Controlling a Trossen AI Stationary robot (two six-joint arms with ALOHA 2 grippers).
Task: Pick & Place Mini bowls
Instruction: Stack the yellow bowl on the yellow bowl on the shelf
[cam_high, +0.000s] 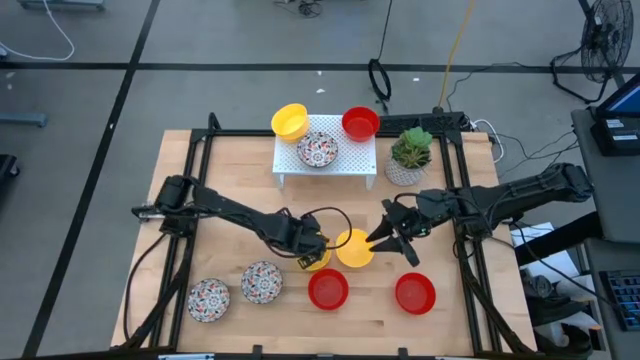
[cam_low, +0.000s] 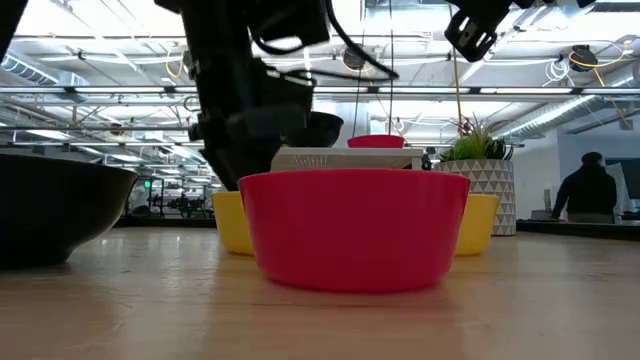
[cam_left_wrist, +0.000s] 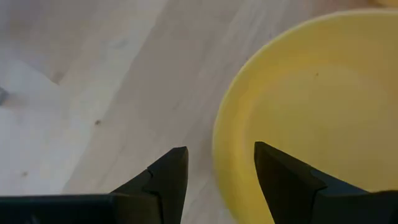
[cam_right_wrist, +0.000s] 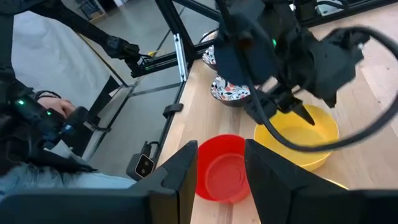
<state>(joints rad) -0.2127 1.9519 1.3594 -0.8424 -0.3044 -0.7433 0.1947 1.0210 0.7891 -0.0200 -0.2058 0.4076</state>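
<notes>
A yellow mini bowl (cam_left_wrist: 311, 93) rests on its base mid-table, mostly hidden under my left gripper (cam_high: 313, 252). The gripper (cam_left_wrist: 221, 158) points down and is open. One finger (cam_left_wrist: 280, 180) hangs over the bowl's inside and the other (cam_left_wrist: 168, 177) outside its rim (cam_left_wrist: 219, 134). A second yellow bowl (cam_high: 353, 247) stands just to its right. My right gripper (cam_high: 384, 240) hovers open above that bowl, high off the table with nothing between its fingers. Two red bowls (cam_high: 328, 289) (cam_high: 415, 293) and two mosaic bowls (cam_high: 209, 298) (cam_high: 261, 282) stand near the front edge.
A white perforated rack (cam_high: 352, 160) at the back carries a mosaic bowl (cam_high: 318, 150). On it also stand a yellow bowl (cam_high: 290, 120) and a red bowl (cam_high: 360, 123). A potted plant (cam_high: 410, 155) stands right of the rack. A person (cam_low: 588, 195) stands in the room beyond.
</notes>
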